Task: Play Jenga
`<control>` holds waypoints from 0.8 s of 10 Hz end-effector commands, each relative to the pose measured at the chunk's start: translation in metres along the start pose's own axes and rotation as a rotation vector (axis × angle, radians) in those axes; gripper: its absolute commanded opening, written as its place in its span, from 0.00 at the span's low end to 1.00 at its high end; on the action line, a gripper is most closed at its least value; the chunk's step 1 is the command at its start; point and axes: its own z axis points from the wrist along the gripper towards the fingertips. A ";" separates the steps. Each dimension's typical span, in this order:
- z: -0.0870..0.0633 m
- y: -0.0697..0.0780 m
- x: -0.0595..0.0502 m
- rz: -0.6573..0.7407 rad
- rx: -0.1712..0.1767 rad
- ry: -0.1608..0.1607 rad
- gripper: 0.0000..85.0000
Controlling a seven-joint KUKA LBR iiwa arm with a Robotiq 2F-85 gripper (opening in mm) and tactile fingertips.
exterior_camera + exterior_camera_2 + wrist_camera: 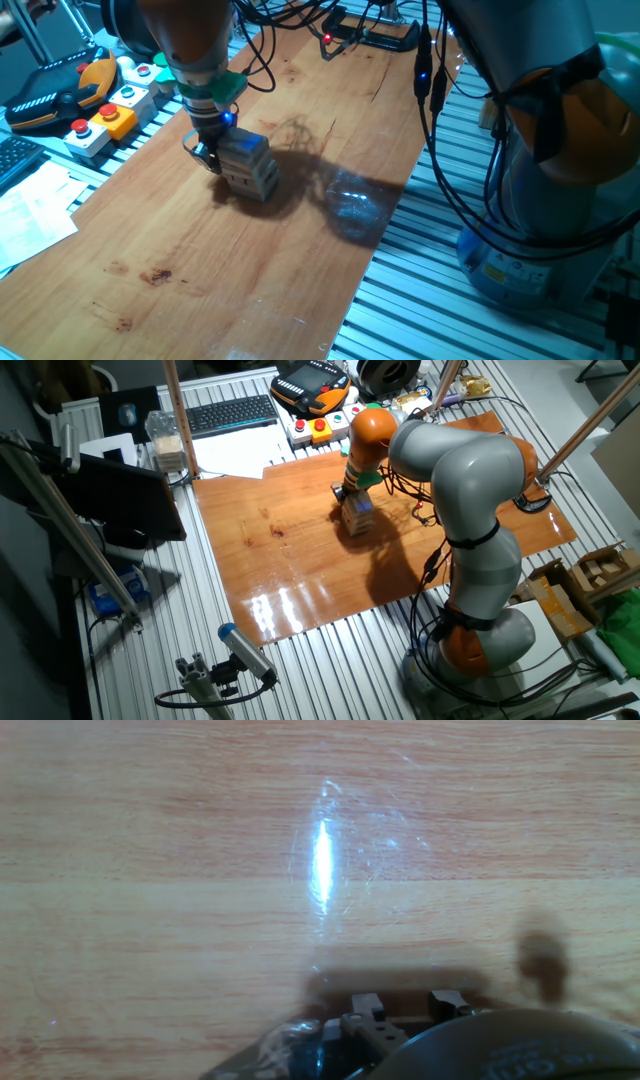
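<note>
1. The tower (248, 166) stands on the board (200, 260), near its middle.
2. My gripper (207, 152) sits at the tower's 9 o'clock side, against its upper layers.
3. I cannot tell whether my fingers are spread or pinching.

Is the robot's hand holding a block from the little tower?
Cannot tell. The hand sits right against the Jenga tower, but whether it has hold of a block is unclear.
</note>
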 end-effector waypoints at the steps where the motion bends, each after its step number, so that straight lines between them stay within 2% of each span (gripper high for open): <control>1: 0.000 0.000 0.000 0.000 0.000 0.000 0.01; 8: -0.001 0.000 -0.003 0.001 0.001 0.002 0.01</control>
